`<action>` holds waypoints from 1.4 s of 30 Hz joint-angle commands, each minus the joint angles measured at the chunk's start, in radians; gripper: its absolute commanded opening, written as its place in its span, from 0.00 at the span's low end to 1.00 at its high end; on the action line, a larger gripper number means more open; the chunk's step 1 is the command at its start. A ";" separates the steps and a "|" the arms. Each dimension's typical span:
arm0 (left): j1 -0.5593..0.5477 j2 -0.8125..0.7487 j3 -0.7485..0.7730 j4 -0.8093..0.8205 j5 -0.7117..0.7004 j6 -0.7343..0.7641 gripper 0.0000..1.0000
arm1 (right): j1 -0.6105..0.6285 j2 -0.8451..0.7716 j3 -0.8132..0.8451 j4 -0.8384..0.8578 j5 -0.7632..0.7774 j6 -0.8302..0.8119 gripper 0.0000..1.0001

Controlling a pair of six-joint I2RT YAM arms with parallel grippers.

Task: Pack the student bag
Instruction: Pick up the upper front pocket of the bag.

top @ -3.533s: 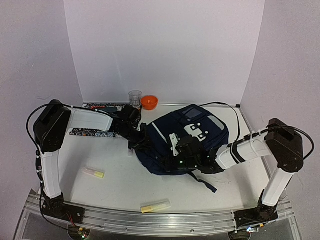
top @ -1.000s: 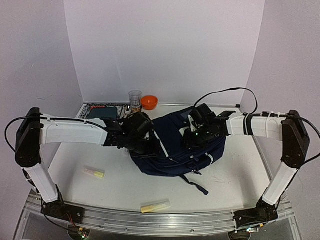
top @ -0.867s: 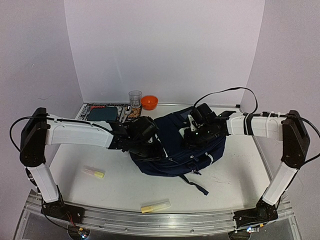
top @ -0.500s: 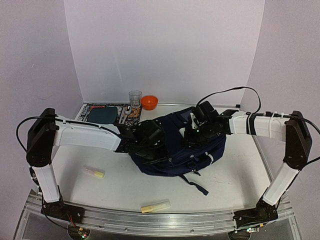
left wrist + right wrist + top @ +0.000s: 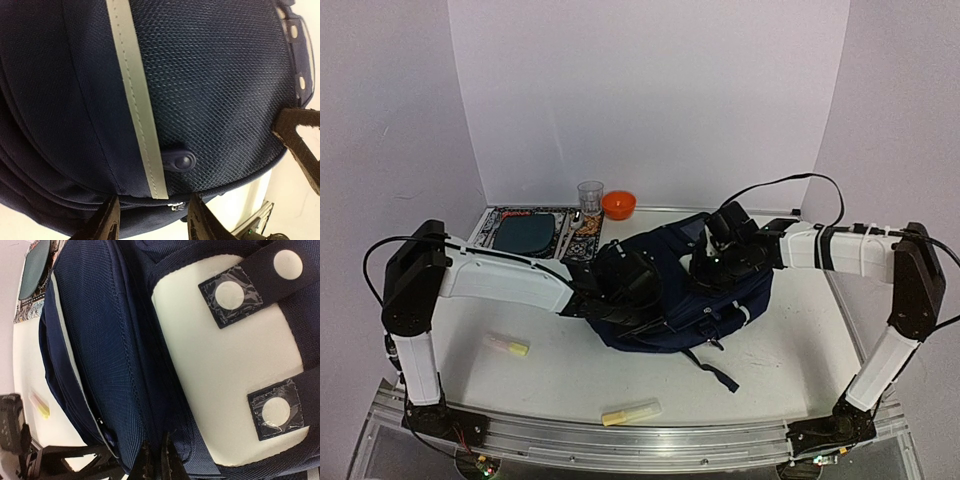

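The left gripper (image 5: pixel 152 223) has two dark, tapered fingers (image 5: pixel 107 223) standing roughly half apart. In the gap lies the zipped lower edge of the student bag (image 5: pixel 215 100), a large navy-blue fabric backpack. Whether the pads press on that edge cannot be told. Just above the tips sits a small rounded navy rubber pull tab (image 5: pixel 178 161). It lies beside a flat white stitched stripe (image 5: pixel 135 100) that crosses a tight, mesh-like weave.

The right gripper (image 5: pixel 156 465) has its jaws drawn together to a sliver. Its thin tips are set against a navy fold of the bag, between a coarse-woven zip pocket (image 5: pixel 95 340) and a smooth white patch (image 5: pixel 220 370). Whether any cloth is caught between them cannot be made out. Navy webbing tabs on the patch carry round white snaps (image 5: pixel 229 294) under glossy, crinkled clear film.

In the top view the bag lies slumped in the middle of the white table (image 5: pixel 550 375), with the left arm reaching onto its left part and the right arm onto its upper right. A dark strap (image 5: pixel 720 372) trails from it toward the near edge. Two pale yellow cylindrical markers lie apart from the bag, one (image 5: pixel 508 346) to its left and one (image 5: pixel 631 412) near the front rail. At the back stand a clear tumbler (image 5: pixel 590 196) and a small orange bowl (image 5: pixel 618 205). To their left is a flat patterned tray (image 5: pixel 530 232) with a dark teal oval on it.
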 commanded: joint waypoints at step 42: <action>-0.084 -0.015 -0.076 0.173 -0.230 0.138 0.00 | 0.006 -0.149 -0.020 0.143 -0.059 0.039 0.00</action>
